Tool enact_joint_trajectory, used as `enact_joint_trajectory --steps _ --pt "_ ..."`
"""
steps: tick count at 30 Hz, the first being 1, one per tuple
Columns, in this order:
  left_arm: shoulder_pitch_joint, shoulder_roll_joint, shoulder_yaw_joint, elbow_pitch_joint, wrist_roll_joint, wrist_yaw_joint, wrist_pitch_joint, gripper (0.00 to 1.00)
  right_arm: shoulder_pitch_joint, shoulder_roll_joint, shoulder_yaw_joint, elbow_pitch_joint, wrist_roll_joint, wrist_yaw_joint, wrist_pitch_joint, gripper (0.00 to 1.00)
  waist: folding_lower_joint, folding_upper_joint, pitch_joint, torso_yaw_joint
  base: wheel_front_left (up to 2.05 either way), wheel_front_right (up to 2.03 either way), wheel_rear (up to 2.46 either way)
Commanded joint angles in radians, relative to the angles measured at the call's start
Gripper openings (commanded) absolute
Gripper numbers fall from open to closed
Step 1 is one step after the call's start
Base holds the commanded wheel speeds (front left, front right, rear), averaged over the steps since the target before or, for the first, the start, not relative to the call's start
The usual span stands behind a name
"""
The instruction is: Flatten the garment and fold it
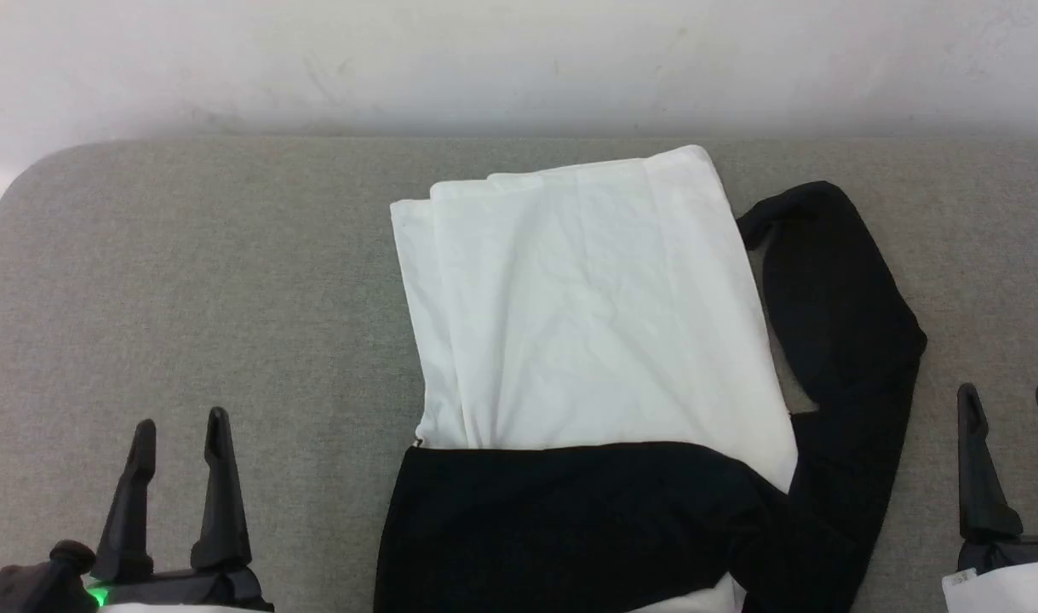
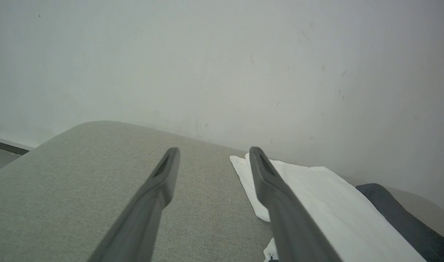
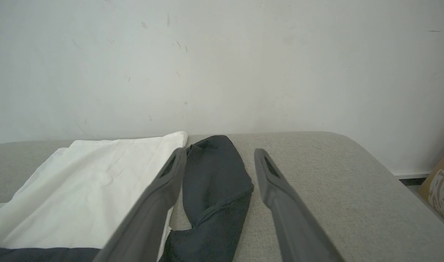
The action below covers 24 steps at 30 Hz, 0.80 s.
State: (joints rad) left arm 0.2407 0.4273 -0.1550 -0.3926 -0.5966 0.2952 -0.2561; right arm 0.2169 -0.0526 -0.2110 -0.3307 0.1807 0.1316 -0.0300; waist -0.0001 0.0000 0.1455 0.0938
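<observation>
The garment (image 1: 595,315) lies on the grey cushioned surface (image 1: 186,281), its white body folded into a long panel that reaches toward the wall. One black sleeve lies across its near end, and the other black sleeve (image 1: 834,289) loops out on the right. My left gripper (image 1: 180,421) hovers open at the lower left, well clear of the cloth. At the right edge my right gripper (image 1: 1008,392) is open too, just beside the looping sleeve. The left wrist view has the garment (image 2: 327,203) to the right of its fingers; in the right wrist view the sleeve (image 3: 214,182) lies between the fingers.
A pale wall (image 1: 519,60) runs right behind the surface's far edge. The surface's rounded far-left corner (image 1: 50,170) drops off to the floor. A brown box (image 3: 440,185) stands beyond the right end. Bare grey fabric spreads to the left of the garment.
</observation>
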Motion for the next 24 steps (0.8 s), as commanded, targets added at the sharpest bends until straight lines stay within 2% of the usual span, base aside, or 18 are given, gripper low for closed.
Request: enact_joint_trajectory --steps 1,5,11,14,18,22,24 --pt "0.01 -0.037 0.024 0.006 0.016 -0.037 -0.005 1.0 0.008 0.002 0.001 0.004 0.008 -0.001 -0.006 1.0 0.0001 0.0 0.001 0.003 0.0 0.0 0.0" --pt "0.011 -0.106 0.075 0.014 0.053 -0.12 -0.005 1.0 -0.012 0.002 0.012 -0.008 -0.009 -0.001 0.005 1.0 0.0001 0.0 0.017 0.007 0.0 0.0 0.0" --pt "-0.019 -0.174 0.133 -0.023 0.07 -0.191 -0.006 1.0 -0.192 0.0 0.057 -0.072 -0.081 -0.001 0.105 1.0 0.0001 0.0 0.088 -0.007 0.0 0.0 0.0" --pt "-0.039 -0.199 0.146 -0.038 0.068 -0.219 -0.006 1.0 -0.357 -0.045 0.082 -0.087 -0.093 -0.001 0.198 1.0 0.0001 0.0 0.143 -0.011 0.0 0.0 0.0" --pt "-0.083 -0.229 0.16 -0.053 0.061 -0.251 -0.006 1.0 -0.614 -0.141 0.101 -0.063 -0.047 -0.001 0.341 1.0 0.0001 0.0 0.226 -0.002 0.0 0.0 0.0" --pt "-0.131 -0.245 0.164 -0.055 0.062 -0.282 -0.006 1.0 -0.852 -0.233 0.131 0.026 0.007 -0.001 0.486 1.0 0.0001 0.0 0.301 0.017 0.0 0.0 0.0" --pt "-0.155 -0.255 0.164 -0.053 0.061 -0.295 -0.006 1.0 -0.945 -0.254 0.138 0.09 0.033 -0.001 0.551 1.0 0.0001 0.0 0.331 0.029 0.0 0.0 0.0"
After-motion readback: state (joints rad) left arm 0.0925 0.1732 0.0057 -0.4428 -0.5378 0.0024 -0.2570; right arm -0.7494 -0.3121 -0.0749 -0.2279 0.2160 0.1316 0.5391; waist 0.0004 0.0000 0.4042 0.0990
